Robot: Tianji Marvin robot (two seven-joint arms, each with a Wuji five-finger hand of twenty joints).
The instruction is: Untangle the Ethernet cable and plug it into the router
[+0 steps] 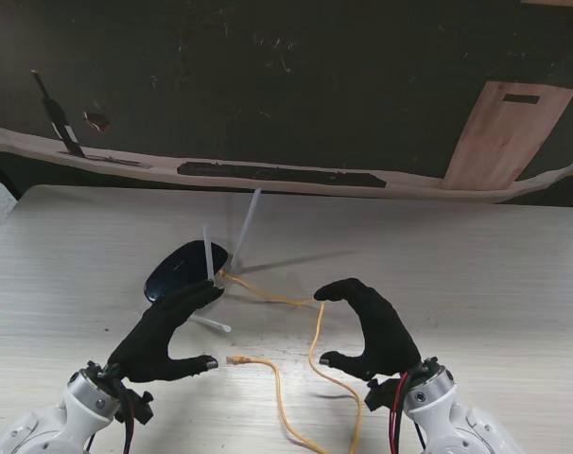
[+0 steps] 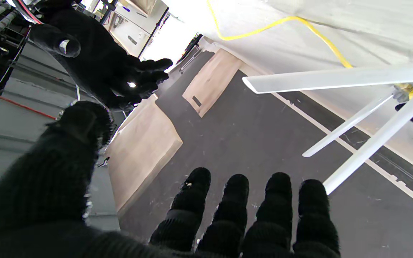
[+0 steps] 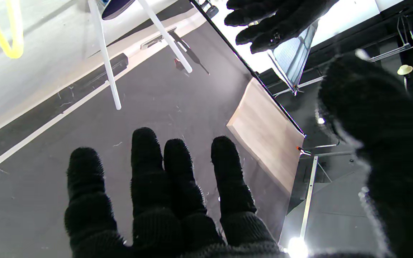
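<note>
Stand view shows both gloved hands open and holding nothing: left hand [image 1: 164, 336], right hand [image 1: 372, 326]. Between them the yellow cable [image 1: 315, 355] lies on the table [image 1: 494, 284], running to the dark router [image 1: 184, 269].

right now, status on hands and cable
Left hand open, right hand open, both holding nothing. Yellow cable loose on table between them, free plug unplugged. Router beyond the left hand.

Yellow cable [image 1: 310, 340] lies loose between open hands — router [image 1: 184, 269] beyond.
</note>
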